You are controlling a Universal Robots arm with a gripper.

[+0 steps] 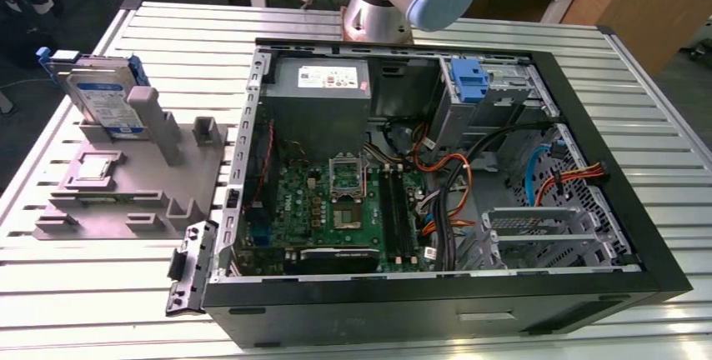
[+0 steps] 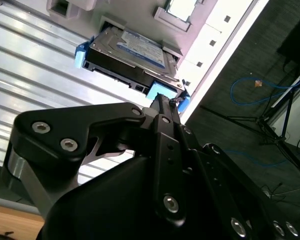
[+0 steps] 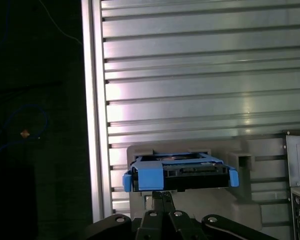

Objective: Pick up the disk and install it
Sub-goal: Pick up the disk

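The disk [image 1: 102, 97] stands on its edge in the grey stand [image 1: 145, 189], to the exterior view's left of the computer case [image 1: 445, 302]. We see the gripper [image 3: 162, 196] near it, fingers pressed together.

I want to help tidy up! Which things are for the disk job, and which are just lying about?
For the job:
disk
hand
open computer case
grey stand holding the disk

Just lying about:
power box
green board

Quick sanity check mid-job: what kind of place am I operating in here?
Probably a robotics lab bench: a slatted metal table, an open computer case, and the disk parked in a grey stand.
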